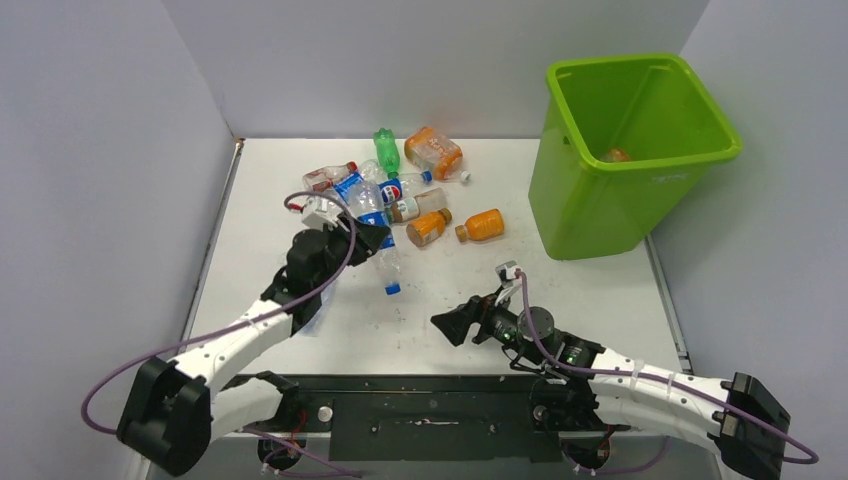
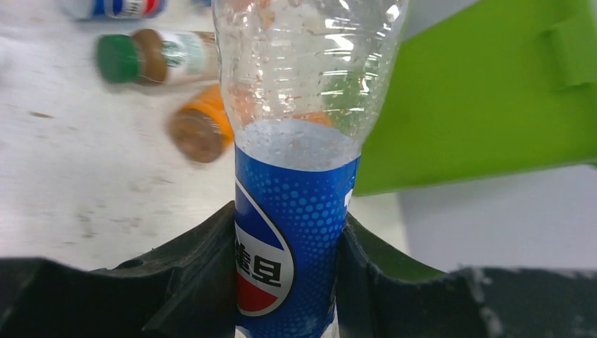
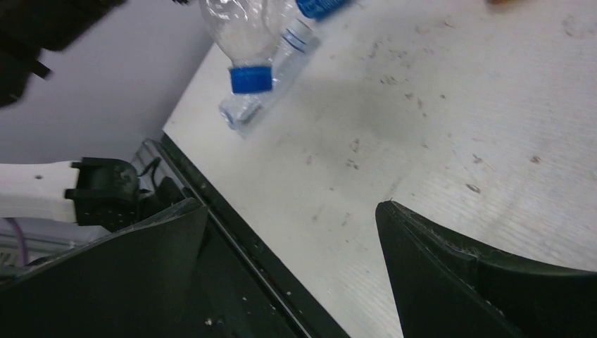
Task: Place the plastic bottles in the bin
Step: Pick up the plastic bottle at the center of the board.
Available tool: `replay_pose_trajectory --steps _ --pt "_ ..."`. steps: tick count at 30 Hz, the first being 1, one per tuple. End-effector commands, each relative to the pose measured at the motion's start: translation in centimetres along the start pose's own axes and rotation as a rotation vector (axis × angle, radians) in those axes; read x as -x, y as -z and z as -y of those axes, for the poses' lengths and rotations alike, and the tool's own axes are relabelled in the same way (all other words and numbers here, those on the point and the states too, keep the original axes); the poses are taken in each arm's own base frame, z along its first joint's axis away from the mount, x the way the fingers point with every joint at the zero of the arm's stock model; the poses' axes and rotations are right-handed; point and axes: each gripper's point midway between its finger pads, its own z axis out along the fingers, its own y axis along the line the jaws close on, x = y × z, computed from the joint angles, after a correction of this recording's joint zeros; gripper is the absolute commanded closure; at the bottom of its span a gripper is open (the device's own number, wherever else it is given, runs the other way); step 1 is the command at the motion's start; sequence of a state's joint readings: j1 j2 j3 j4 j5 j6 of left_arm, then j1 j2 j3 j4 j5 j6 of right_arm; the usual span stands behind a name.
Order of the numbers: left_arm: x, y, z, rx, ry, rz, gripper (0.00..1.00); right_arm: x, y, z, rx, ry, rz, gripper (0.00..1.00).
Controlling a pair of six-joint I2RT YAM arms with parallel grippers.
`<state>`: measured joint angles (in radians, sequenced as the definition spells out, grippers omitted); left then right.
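One bottle (image 1: 617, 155) is seen in the bin (image 1: 590, 215); the pile (image 1: 400, 190) is left. A Pepsi bottle (image 2: 292, 232) is clamped by the left jaws; the right jaws are spread wide, empty.

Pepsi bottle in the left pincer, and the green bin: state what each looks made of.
Pepsi bottle: thin clear plastic, glossy; the ribbed wall is see-through and catches highlights. Its blue label looks like printed film. Bin: opaque lime plastic, smooth with a slight sheen, probably moulded, given its rolled rim.

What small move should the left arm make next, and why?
Probably carry the Pepsi bottle rightward toward the bin: the left end effector pinches its label from both sides, and the bin stands apart, at the far right.
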<state>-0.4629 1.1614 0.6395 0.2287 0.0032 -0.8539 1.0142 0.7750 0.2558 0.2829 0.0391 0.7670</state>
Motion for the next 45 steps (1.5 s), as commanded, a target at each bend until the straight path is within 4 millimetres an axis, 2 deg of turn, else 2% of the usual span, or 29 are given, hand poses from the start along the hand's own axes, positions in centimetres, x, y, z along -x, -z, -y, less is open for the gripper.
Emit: replay_pose_trajectory --steps 1,4,6,8,11,15,25,29,31,32,34,36,41,45 --pt "3.0 4.5 7.8 -0.388 0.331 0.223 0.75 5.8 0.4 -6.8 0.255 -0.034 0.227 0.06" --pt "1.8 6.9 9.2 -0.459 0.378 0.246 0.75 7.4 0.6 -8.1 0.286 -0.028 0.294 0.06" --pt "1.4 7.8 10.1 -0.489 0.391 0.241 0.76 7.9 0.1 -8.8 0.285 -0.016 0.302 0.06" --pt "1.1 8.6 11.2 -0.521 0.386 0.236 0.76 7.8 -0.9 -8.8 0.25 -0.002 0.275 0.04" --pt "1.2 9.6 12.5 -0.556 0.377 0.236 0.77 7.7 -1.3 -9.6 0.263 0.005 0.255 0.01" --pt "1.4 10.3 13.1 -0.57 0.378 0.24 0.77 7.4 -1.1 -10.8 0.304 0.0 0.254 0.09" --pt "0.6 11.5 14.4 -0.624 0.397 0.211 0.77 6.8 -2.0 -13.1 0.376 -0.03 0.211 0.42" --pt "0.5 12.0 15.0 -0.653 0.387 0.197 0.76 7.1 -2.1 -13.6 0.388 -0.034 0.214 0.67" --pt "0.4 12.3 15.1 -0.656 0.374 0.192 0.69 7.0 -2.1 -13.7 0.388 -0.036 0.203 0.87" --pt "0.3 12.4 15.1 -0.658 0.365 0.187 0.58 6.8 -2.2 -13.5 0.376 -0.042 0.192 0.94" --pt "0.3 12.6 14.9 -0.651 0.332 0.193 0.28 6.7 -2.0 -13.6 0.375 -0.043 0.18 0.95" --pt "0.5 12.7 14.4 -0.624 0.289 0.21 0.03 6.2 -1.6 -13.7 0.382 -0.027 0.144 0.95" --pt "3.2 14.3 13.1 -0.53 0.073 0.336 0.04 6.5 0.9 -12.5 0.303 0.026 0.088 0.95" --pt "6.9 16.7 13.0 -0.431 -0.303 0.465 0.04 8.1 3.9 -11.3 0.196 0.082 0.048 0.95"
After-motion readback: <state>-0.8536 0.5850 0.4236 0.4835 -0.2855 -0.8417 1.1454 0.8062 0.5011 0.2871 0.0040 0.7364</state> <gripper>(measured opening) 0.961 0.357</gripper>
